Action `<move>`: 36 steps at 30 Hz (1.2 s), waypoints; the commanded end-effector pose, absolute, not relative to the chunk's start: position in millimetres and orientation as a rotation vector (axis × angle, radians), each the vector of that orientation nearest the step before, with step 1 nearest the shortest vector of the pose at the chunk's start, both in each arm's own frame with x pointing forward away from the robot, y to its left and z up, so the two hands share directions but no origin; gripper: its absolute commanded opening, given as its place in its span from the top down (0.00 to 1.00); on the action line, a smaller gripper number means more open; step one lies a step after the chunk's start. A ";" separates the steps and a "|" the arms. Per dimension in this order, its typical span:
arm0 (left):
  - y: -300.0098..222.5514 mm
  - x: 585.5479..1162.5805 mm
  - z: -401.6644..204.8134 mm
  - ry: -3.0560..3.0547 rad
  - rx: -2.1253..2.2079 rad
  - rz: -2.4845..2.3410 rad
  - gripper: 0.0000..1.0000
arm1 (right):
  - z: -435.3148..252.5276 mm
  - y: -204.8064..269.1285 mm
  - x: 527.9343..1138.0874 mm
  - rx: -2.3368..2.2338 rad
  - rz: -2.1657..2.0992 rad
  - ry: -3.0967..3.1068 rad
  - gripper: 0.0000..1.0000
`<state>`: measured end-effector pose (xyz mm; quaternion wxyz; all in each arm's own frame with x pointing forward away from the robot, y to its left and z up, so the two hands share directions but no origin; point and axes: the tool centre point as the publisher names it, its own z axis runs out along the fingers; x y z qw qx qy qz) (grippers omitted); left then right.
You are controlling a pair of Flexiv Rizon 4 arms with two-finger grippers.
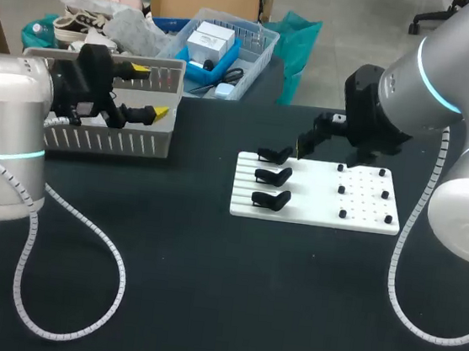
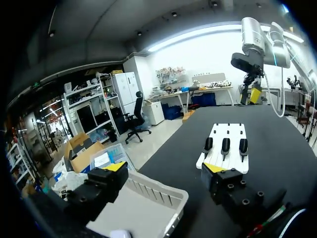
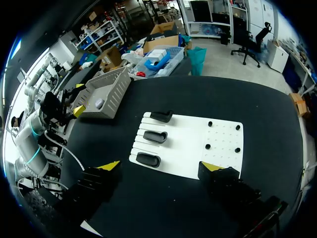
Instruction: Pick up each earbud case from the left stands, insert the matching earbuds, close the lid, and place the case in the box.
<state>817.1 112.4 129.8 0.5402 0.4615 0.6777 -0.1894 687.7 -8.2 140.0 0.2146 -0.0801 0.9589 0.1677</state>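
Observation:
My left gripper (image 1: 149, 91) (image 2: 164, 168) hangs open over the grey slotted box (image 1: 111, 140) (image 2: 158, 191) at the table's back left, holding nothing. A small pale earbud case (image 3: 99, 103) (image 2: 120, 233) lies on the box's floor. On the white board (image 1: 315, 210) (image 3: 198, 148) at centre right stand three black stands (image 1: 274, 177) (image 3: 155, 137) (image 2: 225, 145) in a row, with nothing on them. Above the board's far edge, my right gripper (image 1: 321, 145) (image 3: 160, 166) is open and empty.
Small black pegs (image 1: 360, 191) (image 3: 223, 136) dot the board's right half. White coiled cables (image 1: 75, 234) trail from both arms onto the dark table (image 1: 204, 291). The wide front of the table is bare cloth.

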 end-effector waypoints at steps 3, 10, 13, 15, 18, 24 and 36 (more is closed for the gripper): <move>98.7 798.3 137.0 1.551 1.134 -0.477 0.00 | 138.9 -7.5 685.6 -0.215 0.459 2.652 0.00; 82.3 787.1 127.1 1.569 1.196 -0.512 0.00 | 138.9 -7.5 685.6 -0.215 0.459 2.652 0.00; 74.9 782.2 123.6 1.576 1.211 -0.539 0.00 | 138.9 -7.5 685.6 -0.215 0.459 2.652 0.00; 67.8 777.0 122.9 1.575 1.230 -0.561 0.00 | 138.9 -7.5 685.6 -0.215 0.459 2.652 0.00; 58.1 771.4 121.5 1.580 1.234 -0.614 0.00 | 138.9 -7.5 685.6 -0.215 0.459 2.652 0.00; 40.8 757.9 120.0 1.610 1.221 -0.725 0.00 | 138.9 -7.5 685.6 -0.215 0.459 2.652 0.00; 22.5 739.5 110.0 1.648 1.265 -0.782 0.00 | 138.9 -7.5 685.6 -0.215 0.459 2.652 0.00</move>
